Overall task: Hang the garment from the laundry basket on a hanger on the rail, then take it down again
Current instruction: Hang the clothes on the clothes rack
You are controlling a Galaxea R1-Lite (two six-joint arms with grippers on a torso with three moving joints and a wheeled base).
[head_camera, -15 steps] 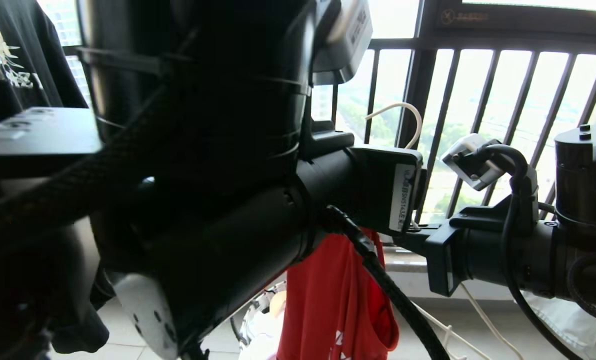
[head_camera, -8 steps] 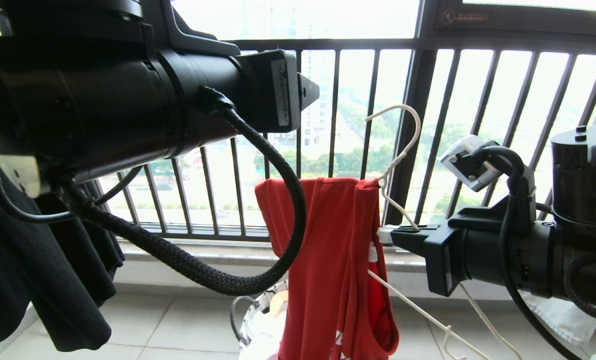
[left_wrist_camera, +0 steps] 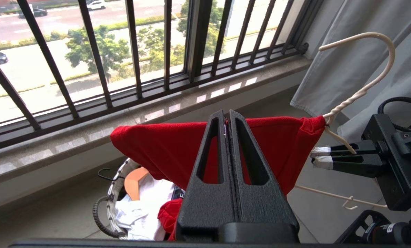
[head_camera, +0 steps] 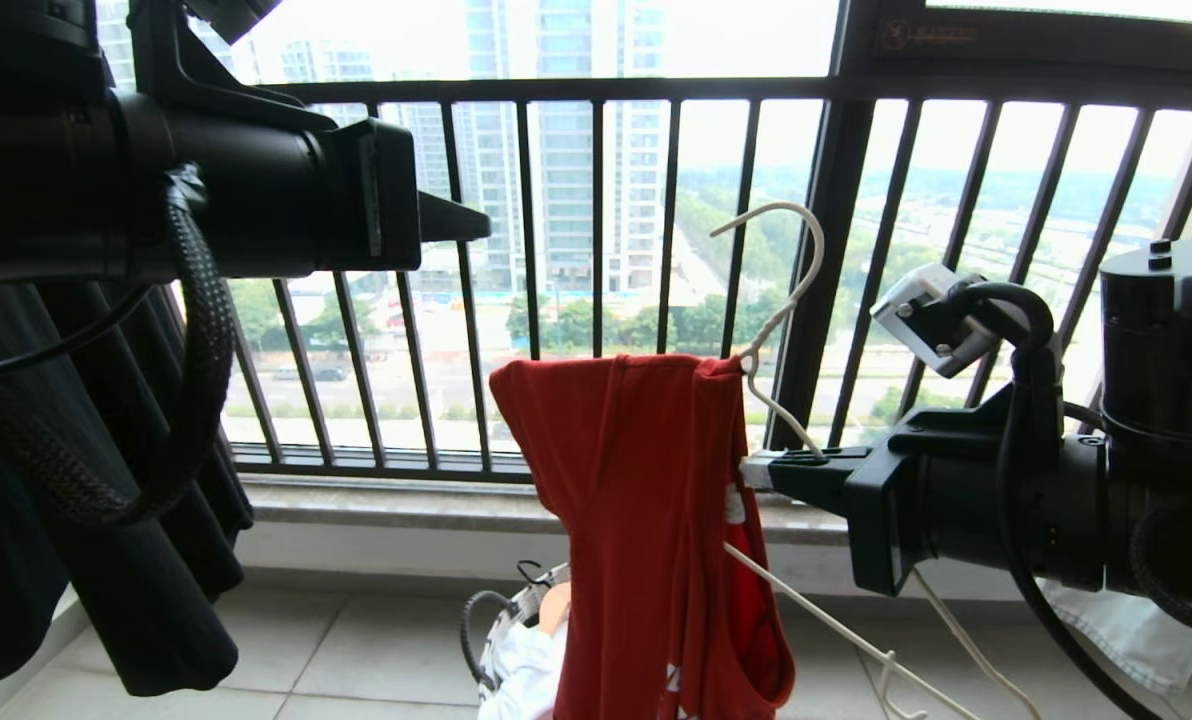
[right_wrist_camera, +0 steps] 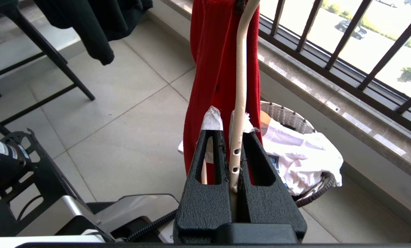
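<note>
right gripper (right_wrist_camera: 230,129): nearest on the right, jaws clamped on the hanger (head_camera: 794,292) by its wire just below the twisted neck, so the hook stands up free for the rail, which is not in view.
garment (head_camera: 646,520): red T-shirt draped over the hanger's left shoulder, hanging bunched down the middle; its lower end reaches toward the laundry basket (left_wrist_camera: 103,213) on the floor below.
left gripper (left_wrist_camera: 228,119): high on the left, jaws pressed together on nothing, well apart from the shirt; judged to be clear so the right arm can carry the load alone.
change: a second ago the left arm blocked most of the head view in front of the shirt; it has since swung up and left, and its jaws have closed.
far: barred window railing (head_camera: 596,90) behind everything.
</note>
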